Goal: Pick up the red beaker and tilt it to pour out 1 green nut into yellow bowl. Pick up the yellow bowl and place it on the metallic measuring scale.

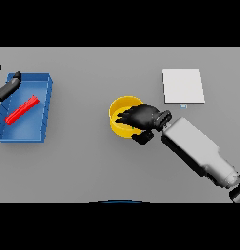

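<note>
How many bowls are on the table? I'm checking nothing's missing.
1. The yellow bowl sits mid-table, left of the scale, with the right hand over its right side. The blue tray at far left holds only the beaker.

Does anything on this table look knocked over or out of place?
Yes: the red beaker lies on its side, slanted, inside the blue tray at the left, near the left hand. No spill is visible. The right hand is over the yellow bowl; the metallic scale sits square.
</note>
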